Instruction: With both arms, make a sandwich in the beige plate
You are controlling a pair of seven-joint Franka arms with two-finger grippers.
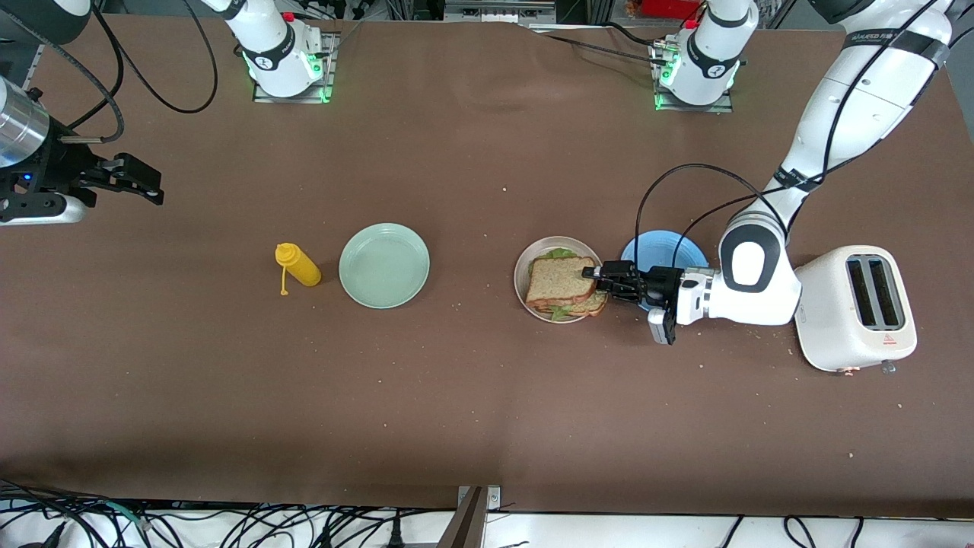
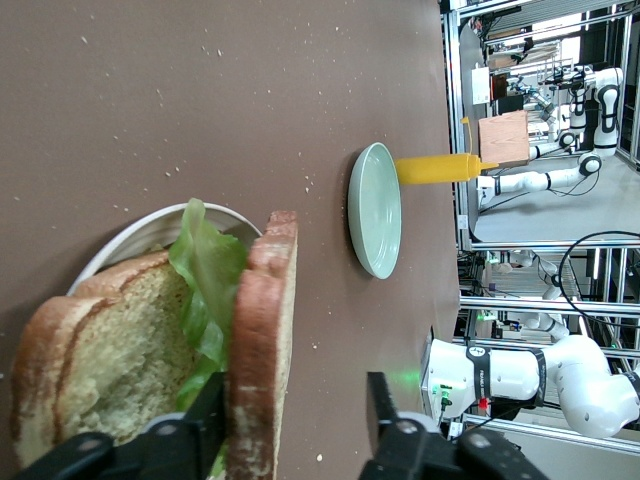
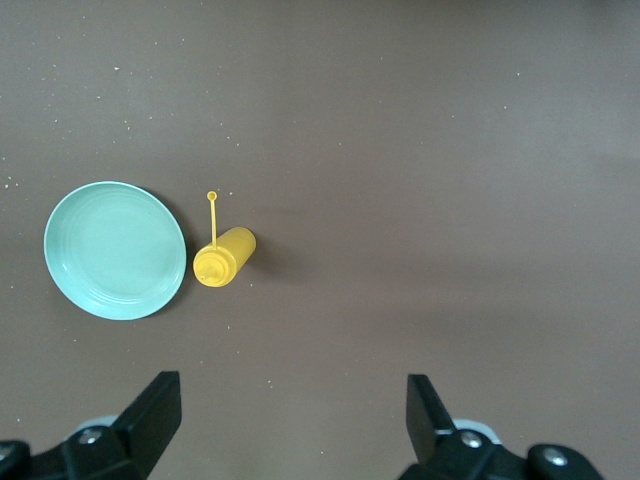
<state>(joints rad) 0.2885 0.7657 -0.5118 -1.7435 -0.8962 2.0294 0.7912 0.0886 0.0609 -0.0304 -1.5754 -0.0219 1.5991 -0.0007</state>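
While the right end effector (image 1: 141, 183) waits with its fingers spread wide, high over the table (image 1: 487, 411) at the upper left of the front frame, the left end effector (image 1: 597, 278) sits at the edge of the sandwich (image 1: 563, 283) on the beige plate (image 1: 522, 268), right of the frame's centre. Its fingers (image 2: 385, 415) straddle the top bread slice (image 2: 262, 350), one pad apart from the crust. A blue plate (image 1: 662, 247), a mint-green plate (image 1: 384, 266), a yellow bottle (image 1: 298, 265) and a toaster (image 1: 856, 308) also rest on the table.
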